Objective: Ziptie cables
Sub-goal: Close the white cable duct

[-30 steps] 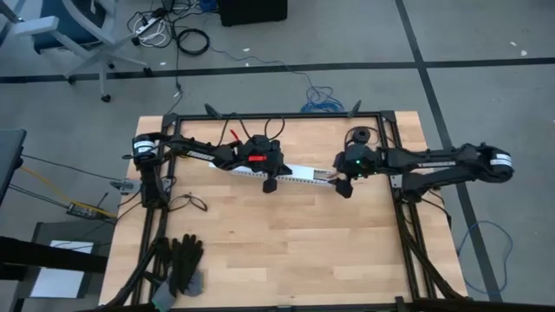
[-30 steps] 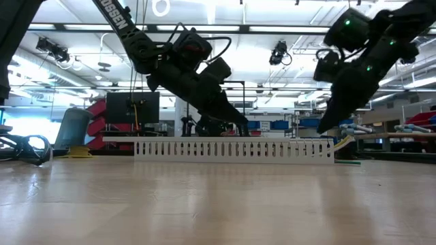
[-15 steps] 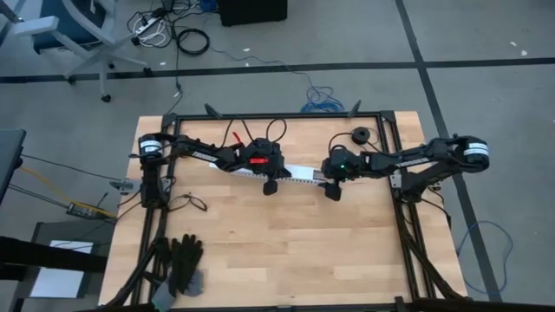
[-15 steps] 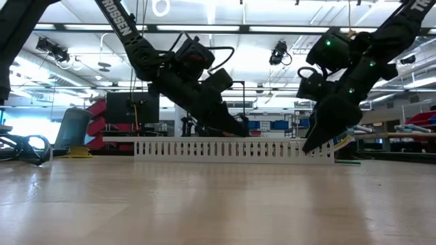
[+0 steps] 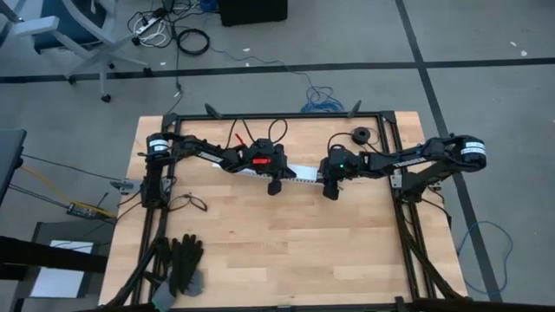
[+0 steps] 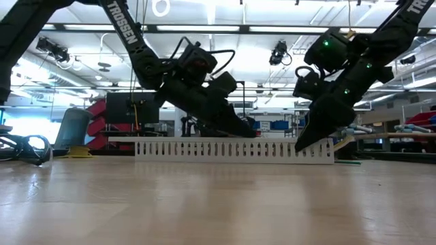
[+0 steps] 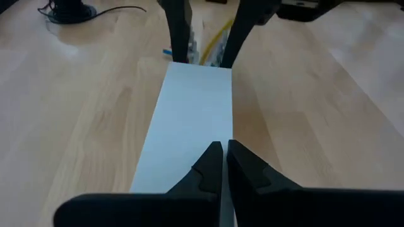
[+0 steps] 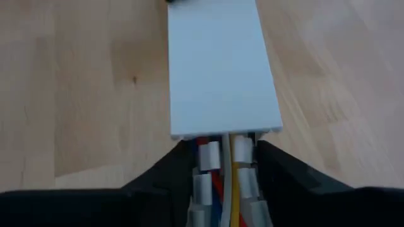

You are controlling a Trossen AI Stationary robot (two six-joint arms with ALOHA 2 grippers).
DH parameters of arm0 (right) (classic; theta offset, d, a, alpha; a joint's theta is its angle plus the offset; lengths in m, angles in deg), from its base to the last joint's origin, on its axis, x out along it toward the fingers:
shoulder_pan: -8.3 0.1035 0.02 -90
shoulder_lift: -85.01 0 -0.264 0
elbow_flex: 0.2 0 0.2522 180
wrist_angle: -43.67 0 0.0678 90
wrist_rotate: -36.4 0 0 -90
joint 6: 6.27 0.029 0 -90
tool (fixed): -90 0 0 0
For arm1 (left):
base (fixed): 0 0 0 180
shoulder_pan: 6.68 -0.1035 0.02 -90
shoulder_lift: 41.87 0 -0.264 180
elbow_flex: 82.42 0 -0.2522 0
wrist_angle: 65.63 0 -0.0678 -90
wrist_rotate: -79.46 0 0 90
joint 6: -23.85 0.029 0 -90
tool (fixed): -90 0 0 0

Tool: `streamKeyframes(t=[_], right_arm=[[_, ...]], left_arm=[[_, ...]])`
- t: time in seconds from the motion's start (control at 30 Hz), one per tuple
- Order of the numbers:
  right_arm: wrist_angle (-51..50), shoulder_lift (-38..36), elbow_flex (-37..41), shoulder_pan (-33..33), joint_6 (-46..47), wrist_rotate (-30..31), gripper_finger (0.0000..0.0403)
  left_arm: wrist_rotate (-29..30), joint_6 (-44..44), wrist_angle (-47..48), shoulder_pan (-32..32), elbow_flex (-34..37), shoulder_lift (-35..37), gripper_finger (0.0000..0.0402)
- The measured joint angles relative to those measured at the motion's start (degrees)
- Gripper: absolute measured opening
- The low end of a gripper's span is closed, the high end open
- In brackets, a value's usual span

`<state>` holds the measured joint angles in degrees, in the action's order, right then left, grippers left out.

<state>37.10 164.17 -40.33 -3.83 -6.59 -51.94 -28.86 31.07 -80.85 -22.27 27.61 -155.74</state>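
Note:
A long white slotted channel [image 6: 231, 148] with a smooth white cover [image 7: 189, 113] lies across the middle of the table. The cables [image 8: 222, 180], red, yellow and white, come out of its right end. My right gripper [image 8: 224, 170] slants down at that end, its fingers close on either side of the bundle. My left gripper [image 7: 224, 154] is shut, its tips at the cover's near long edge, left of the right gripper [image 6: 303, 144]. In the low view the left gripper's tips [image 6: 251, 132] reach the channel's top edge. My left gripper's shut tips stand at the cover's top [image 7: 214, 135], slanting down from the table's left; I cannot tell whether they touch it. My right gripper straddles the channel's uncovered right end with its two fingers still apart, the cables between them. Its fingers slant down from the table's right, along the cables. The cables run on under the cover.
A pair of black gloves [image 5: 184, 258] lies at the near left corner. A black round spool [image 5: 359, 136] sits at the far right and a thin wire loop [image 5: 196, 202] at the left. The table's near half [image 5: 286, 251] is bare wood.
My right gripper has come down and toward the table's left, from beyond the channel's right end onto that end. My left gripper has sunk a little toward the channel's top and shifted slightly right along it. The channel has stayed in place.

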Motion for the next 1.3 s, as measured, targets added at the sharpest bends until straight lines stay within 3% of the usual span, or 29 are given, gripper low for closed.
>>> streamKeyframes(t=[0.17,0.33,0.87,1.0,1.2,1.3], right_arm=[[4.6,0.5,0.1,0.2,0.3,-1.1,0.0131],[6.2,0.6,0.2,0.2,-0.5,-1.7,0.0154],[0.4,0.0,0.0,0.2,0.9,-2.6,0.0340],[-4.9,-1.8,0.1,0.4,0.5,-2.6,0.0351],[-12.3,-4.4,0.1,0.3,0.6,2.7,0.0345],[-12.1,-6.4,0.1,0.4,1.6,2.7,0.0345]], left_arm=[[0.4,0.7,1.4,0.0,-2.3,-0.3,0.0000],[0.5,1.3,2.8,0.0,-3.0,-0.3,0.0000],[0.8,1.1,4.6,0.1,-3.1,-0.2,0.0000],[1.3,1.1,5.2,0.0,-3.1,-0.1,0.0000],[2.7,0.9,7.0,-0.1,-3.2,0.1,0.0000],[2.7,0.9,6.7,0.0,-3.2,0.1,0.0000]])
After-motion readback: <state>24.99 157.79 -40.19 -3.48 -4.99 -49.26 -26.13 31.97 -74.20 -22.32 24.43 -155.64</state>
